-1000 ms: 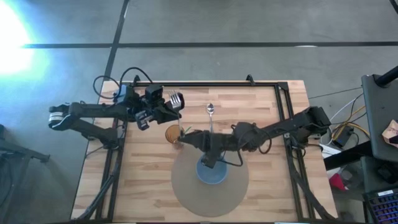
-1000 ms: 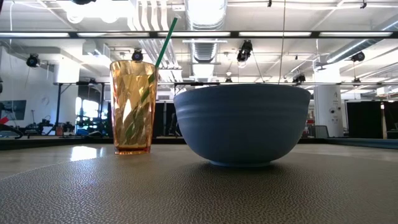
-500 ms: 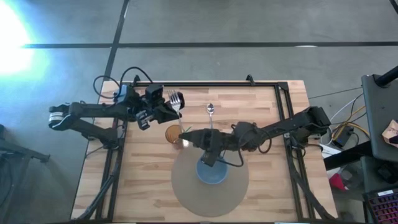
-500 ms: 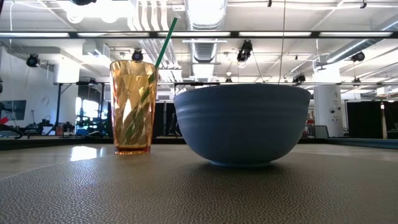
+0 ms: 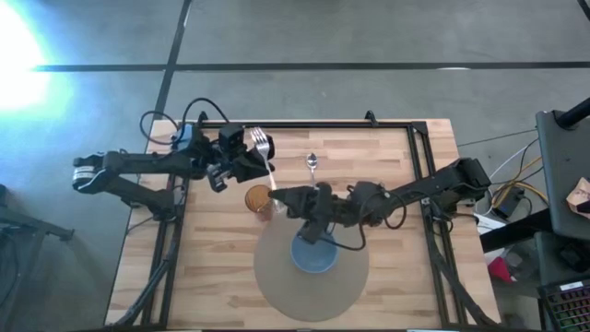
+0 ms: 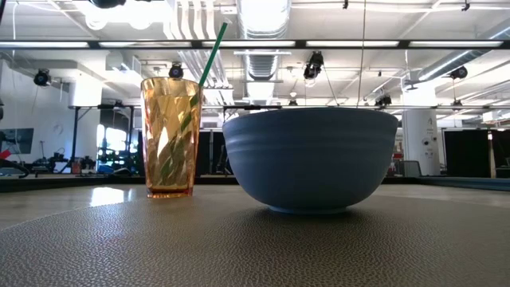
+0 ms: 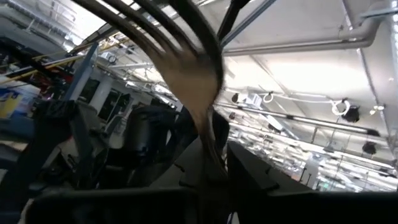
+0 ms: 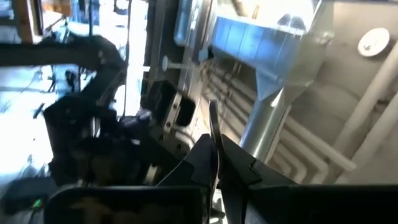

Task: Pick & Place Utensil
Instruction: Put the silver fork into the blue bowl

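Fork [image 5: 263, 148] now spans both grippers: right gripper [image 5: 276, 196] clamps its handle end, left gripper [image 5: 247, 157] loosening beside the tines

Strong glare burns the high view's upper left; wrist views are blurred and backlit.
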Available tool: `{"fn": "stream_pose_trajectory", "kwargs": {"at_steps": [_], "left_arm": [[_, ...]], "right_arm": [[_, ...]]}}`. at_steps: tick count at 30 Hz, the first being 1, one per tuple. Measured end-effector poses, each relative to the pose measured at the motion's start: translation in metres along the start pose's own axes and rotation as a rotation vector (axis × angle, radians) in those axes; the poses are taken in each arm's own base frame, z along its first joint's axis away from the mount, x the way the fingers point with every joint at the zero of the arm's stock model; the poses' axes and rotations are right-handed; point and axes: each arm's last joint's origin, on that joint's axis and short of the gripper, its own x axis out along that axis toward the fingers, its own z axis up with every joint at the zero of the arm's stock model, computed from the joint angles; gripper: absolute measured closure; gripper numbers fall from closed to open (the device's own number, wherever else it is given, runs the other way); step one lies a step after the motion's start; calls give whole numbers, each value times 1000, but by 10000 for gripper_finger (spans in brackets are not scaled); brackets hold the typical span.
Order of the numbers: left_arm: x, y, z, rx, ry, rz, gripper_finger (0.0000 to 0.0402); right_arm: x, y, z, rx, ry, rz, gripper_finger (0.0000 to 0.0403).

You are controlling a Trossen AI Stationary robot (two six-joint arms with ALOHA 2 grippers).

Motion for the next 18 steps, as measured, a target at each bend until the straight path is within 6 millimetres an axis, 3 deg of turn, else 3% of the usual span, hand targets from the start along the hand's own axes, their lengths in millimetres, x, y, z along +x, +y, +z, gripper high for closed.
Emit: {"fn": "stream_pose_trajectory", "kwargs": {"at_steps": [11, 18], "left_arm": [[-2, 5, -2, 130, 27, 37, 259], [-11, 13, 7, 174, 22, 85, 213]], "right_arm": [[0, 2, -5, 37, 151, 41, 394], [-2, -5, -11, 44, 252, 55, 394]]}}
